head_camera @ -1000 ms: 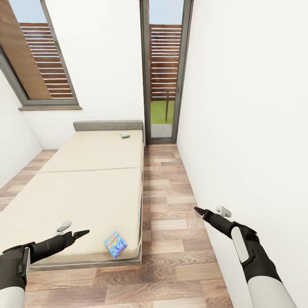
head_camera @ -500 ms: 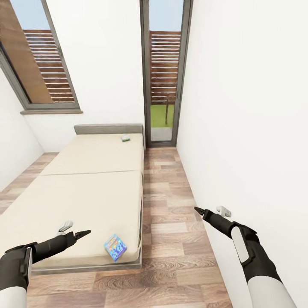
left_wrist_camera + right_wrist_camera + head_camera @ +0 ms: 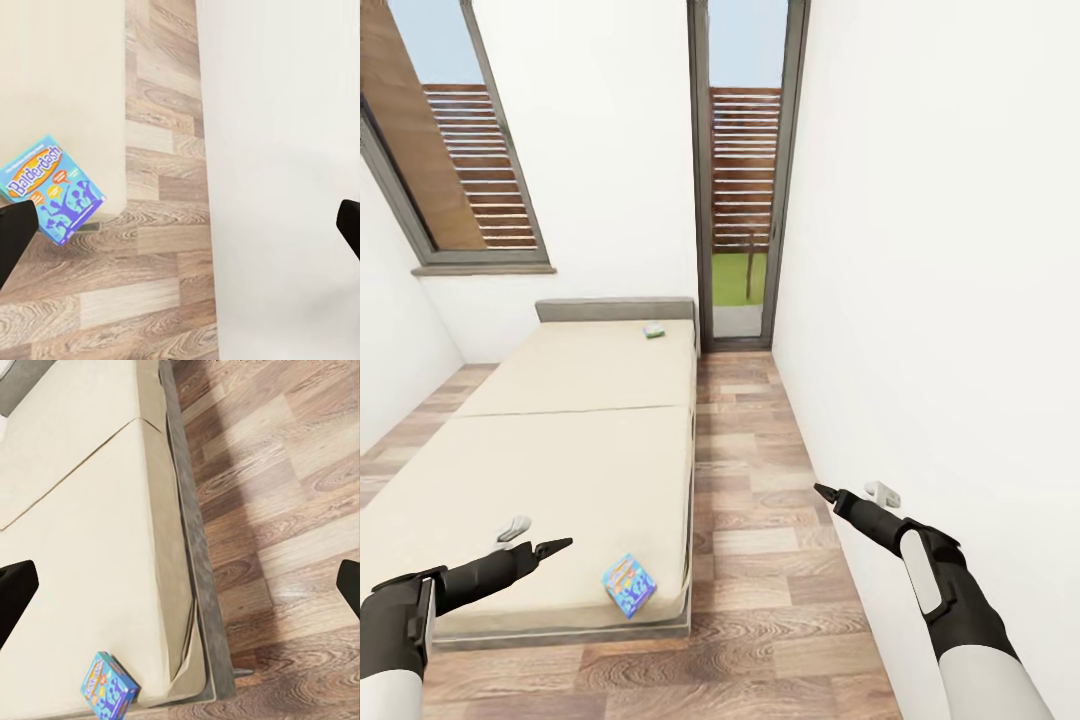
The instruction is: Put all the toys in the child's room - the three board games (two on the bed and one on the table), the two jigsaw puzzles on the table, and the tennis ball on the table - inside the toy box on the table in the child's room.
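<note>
A blue board game box (image 3: 628,585) lies on the near corner of the beige bed (image 3: 560,450), close to its right edge. A small green board game (image 3: 654,329) rests at the bed's far end by the grey headboard. My left gripper (image 3: 532,537) hovers open over the near end of the bed, to the left of the blue box. The left wrist view shows that box (image 3: 52,190), printed "Balderdash", off to one side between widely spread fingertips (image 3: 15,232). My right gripper (image 3: 853,491) hangs open over the wooden floor beside the white wall. Its wrist view looks down on the bed corner and the blue box (image 3: 109,687).
A strip of wooden floor (image 3: 750,480) runs between the bed and the white wall (image 3: 930,300) on the right, up to a tall glass door (image 3: 745,200). A slanted window (image 3: 450,150) sits above the headboard on the left.
The whole head picture has shifted a little, so the camera moved; the bed and both boxes sit slightly lower in view. Both arms keep the same pose, grippers still open.
</note>
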